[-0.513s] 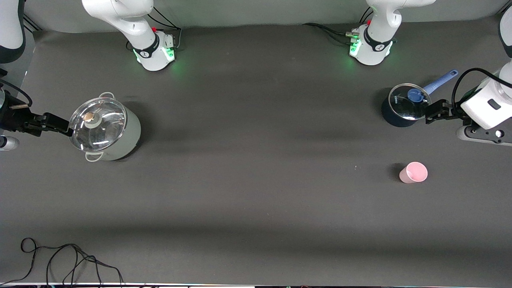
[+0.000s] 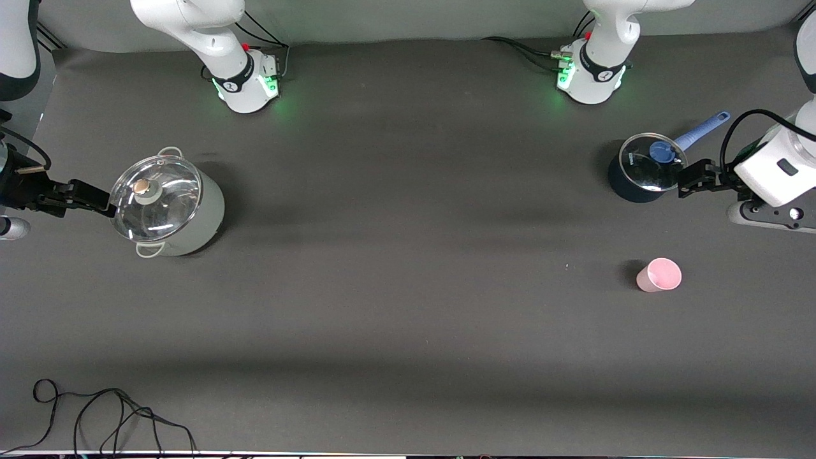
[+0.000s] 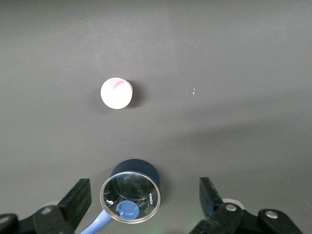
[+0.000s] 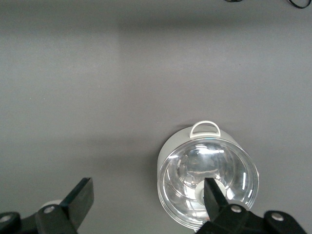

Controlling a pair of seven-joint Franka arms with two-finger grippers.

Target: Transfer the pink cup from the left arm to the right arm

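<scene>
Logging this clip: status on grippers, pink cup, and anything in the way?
Left gripper and right gripper open, empty. Pink cup upright on table, untouched. Blue saucepan farther from camera; nothing blocking.

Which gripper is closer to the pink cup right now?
Left. The left gripper hangs open above the blue saucepan, beside the pink cup. The right gripper waits open above the white pot, at the table's other end.

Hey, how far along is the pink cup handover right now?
Nothing is done yet. The pink cup stands upright on the table, untouched. The left claw is open above the blue saucepan; the right claw is open over the white pot. Pickup, handover and release all remain.
</scene>
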